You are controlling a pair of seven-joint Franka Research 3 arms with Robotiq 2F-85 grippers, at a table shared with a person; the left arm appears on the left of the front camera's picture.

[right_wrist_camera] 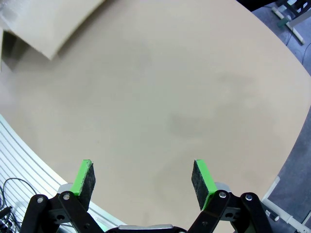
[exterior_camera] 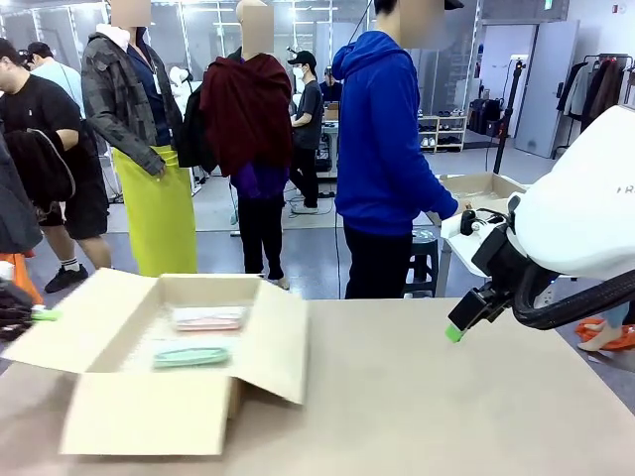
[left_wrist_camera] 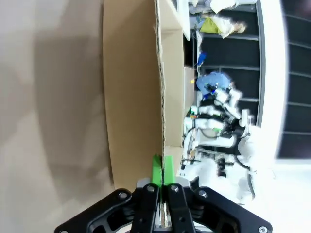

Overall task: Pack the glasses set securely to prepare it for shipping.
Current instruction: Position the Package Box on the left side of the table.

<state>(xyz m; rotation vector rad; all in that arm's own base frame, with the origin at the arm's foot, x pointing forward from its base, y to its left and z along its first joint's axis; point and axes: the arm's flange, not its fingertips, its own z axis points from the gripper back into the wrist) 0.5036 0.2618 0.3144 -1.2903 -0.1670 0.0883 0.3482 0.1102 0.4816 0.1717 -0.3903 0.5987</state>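
Pink case and mint case lie inside the cardboard box at the desk's left edge. They look light, rigid, slick: grip across the narrow sides. My left gripper is pinched closed, possibly on a box flap; right gripper spread wide, empty.

Inside the brown cardboard box lie 2 cases: the pale pink case behind the mint green case; the table beside the box is beige.

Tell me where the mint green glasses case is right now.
In the front view, the mint green case lies inside the open cardboard box at table left, just nearer the robot than the pink case.
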